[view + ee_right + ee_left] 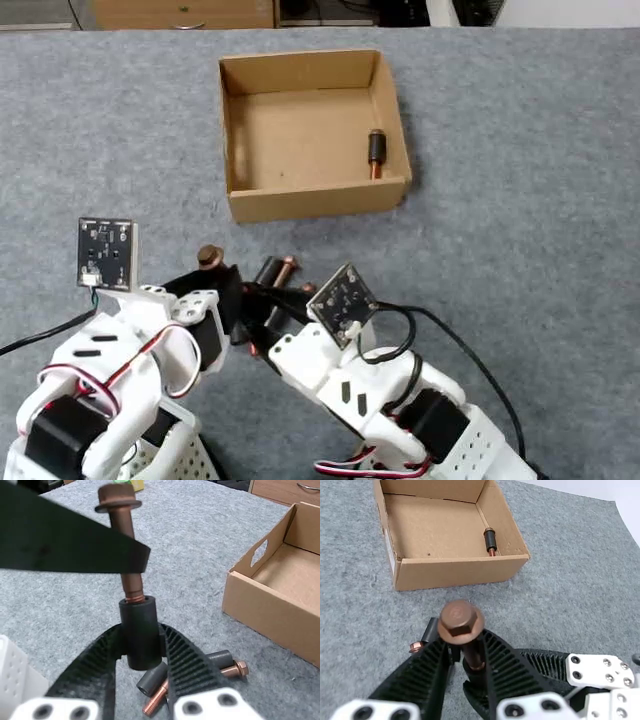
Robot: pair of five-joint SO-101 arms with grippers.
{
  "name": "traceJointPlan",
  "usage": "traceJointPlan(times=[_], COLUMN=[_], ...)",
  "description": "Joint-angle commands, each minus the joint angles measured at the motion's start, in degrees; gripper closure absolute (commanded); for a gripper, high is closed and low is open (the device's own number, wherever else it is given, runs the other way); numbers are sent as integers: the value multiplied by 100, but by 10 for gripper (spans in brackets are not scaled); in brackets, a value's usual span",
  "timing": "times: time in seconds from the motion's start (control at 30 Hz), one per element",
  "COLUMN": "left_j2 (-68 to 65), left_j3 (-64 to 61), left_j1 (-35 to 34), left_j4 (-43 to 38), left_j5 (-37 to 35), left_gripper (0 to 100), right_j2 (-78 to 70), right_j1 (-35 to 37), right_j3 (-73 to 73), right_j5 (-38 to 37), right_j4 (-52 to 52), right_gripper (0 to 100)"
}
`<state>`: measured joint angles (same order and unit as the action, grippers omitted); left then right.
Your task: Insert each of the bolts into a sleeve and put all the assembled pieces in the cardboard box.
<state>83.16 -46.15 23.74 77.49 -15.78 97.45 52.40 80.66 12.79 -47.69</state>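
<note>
Left jaws on bolt (462, 621), right jaws on upright sleeve (141, 635)

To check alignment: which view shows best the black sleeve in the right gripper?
The right wrist view: the sleeve stands upright in the right gripper, the bolt's tip inside its open top. The left wrist view looks down the bolt, telling little; the high view loses it among dark gripper parts.

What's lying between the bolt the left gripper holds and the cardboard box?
Bare grey mat between bolt and cardboard box, seen in left wrist view.
</note>
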Motion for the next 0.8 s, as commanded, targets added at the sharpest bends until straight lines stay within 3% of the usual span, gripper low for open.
traceJointPlan(times=[0.0, 0.23, 0.57, 0.77], left_j2=[4, 4, 4, 4], left_j3=[246, 237, 615, 1002], left_j1=[35, 44, 343, 387], left_j4=[132, 88, 88, 97], left_j5=[35, 26, 26, 35], left_gripper=[967, 757, 747, 747], right_j2=[84, 75, 84, 92], right_j1=[-145, -136, -189, -848], right_j3=[-400, -400, -119, -48], right_j5=[-53, -53, -62, -62], right_j4=[141, 132, 237, 765], right_gripper=[997, 997, 997, 997])
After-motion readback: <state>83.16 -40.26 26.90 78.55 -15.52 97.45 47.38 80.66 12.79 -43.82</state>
